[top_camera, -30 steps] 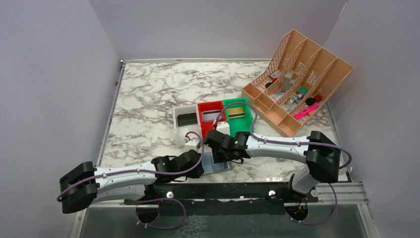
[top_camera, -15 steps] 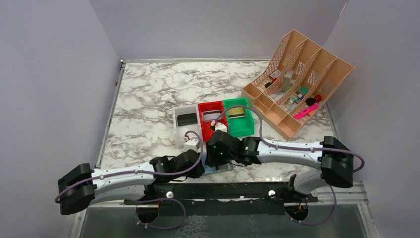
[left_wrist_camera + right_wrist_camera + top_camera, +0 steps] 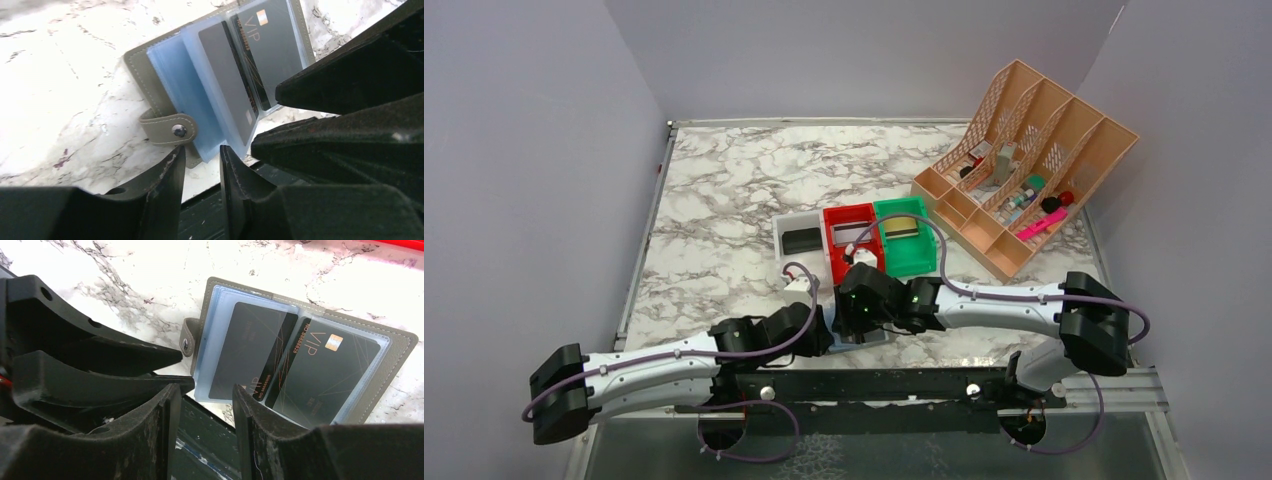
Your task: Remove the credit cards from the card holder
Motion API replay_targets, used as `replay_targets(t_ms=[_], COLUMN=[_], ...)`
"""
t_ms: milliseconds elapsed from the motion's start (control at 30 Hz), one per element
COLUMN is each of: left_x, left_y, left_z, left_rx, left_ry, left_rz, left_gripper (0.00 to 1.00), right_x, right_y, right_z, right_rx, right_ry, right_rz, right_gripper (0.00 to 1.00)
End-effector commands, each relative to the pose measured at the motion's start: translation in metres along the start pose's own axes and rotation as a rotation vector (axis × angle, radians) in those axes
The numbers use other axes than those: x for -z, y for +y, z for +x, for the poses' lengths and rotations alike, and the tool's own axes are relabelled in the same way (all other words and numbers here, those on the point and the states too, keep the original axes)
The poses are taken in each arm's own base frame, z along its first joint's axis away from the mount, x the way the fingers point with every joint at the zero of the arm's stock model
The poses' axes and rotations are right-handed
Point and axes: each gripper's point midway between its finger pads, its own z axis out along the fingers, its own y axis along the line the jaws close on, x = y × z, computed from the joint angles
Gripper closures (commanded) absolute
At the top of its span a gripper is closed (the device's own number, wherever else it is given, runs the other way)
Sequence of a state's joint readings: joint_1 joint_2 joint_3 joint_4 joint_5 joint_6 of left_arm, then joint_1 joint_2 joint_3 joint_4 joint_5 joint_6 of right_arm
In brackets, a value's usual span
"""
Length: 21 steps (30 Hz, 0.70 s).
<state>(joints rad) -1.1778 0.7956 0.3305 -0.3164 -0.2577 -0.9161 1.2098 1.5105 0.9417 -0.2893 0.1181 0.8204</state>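
We see the card holder (image 3: 212,340) open, black credit cards (image 3: 325,372) inside. At its near edge the left gripper (image 3: 202,167) is slightly parted, the right gripper (image 3: 202,400) wider; both seem empty.

the counter (image 3: 724,200) is white marble veined in grey. the holder (image 3: 401,341) is olive-grey outside, with pale blue clear sleeves. its cards (image 3: 325,372) are black with fine gold lines, gold "vip" lettering and an orange chip. behind the holder stand a white bin (image 3: 799,219), a red bin (image 3: 829,242) and a green bin (image 3: 911,257), then a peach lattice organiser (image 3: 1024,150). the arms (image 3: 644,368) are white with black joints.
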Motion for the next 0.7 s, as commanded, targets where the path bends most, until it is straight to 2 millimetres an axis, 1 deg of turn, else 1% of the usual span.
replay_targets(t_ms=[0,167,300,400,500,667], left_x=[0.010,0.018,0.020,0.019,0.018,0.021], left_y=[0.009,0.008,0.002,-0.012,-0.031,-0.057], left_z=[-0.015,-0.022,-0.026,-0.028,-0.031,-0.042], left_rx=[0.027,0.042,0.038,0.006,-0.015,-0.033], left_ry=[-0.067,-0.095,-0.103,-0.091,-0.075,-0.081], left_rz=[-0.056,-0.049,-0.029,0.024,0.094,0.169], left_gripper=[0.64,0.62,0.61,0.59,0.58,0.58], right_x=[0.003,0.012,0.020,0.024,0.025,0.025], right_y=[-0.002,-0.016,-0.028,-0.036,-0.041,-0.049], right_z=[-0.011,-0.017,-0.021,-0.023,-0.026,-0.030], right_rx=[-0.027,-0.061,-0.094,-0.117,-0.136,-0.137], right_ry=[-0.056,-0.109,-0.168,-0.210,-0.253,-0.326], right_rz=[0.030,0.081,0.111,0.114,0.111,0.093], right_gripper=[0.53,0.53,0.53,0.52,0.52,0.51])
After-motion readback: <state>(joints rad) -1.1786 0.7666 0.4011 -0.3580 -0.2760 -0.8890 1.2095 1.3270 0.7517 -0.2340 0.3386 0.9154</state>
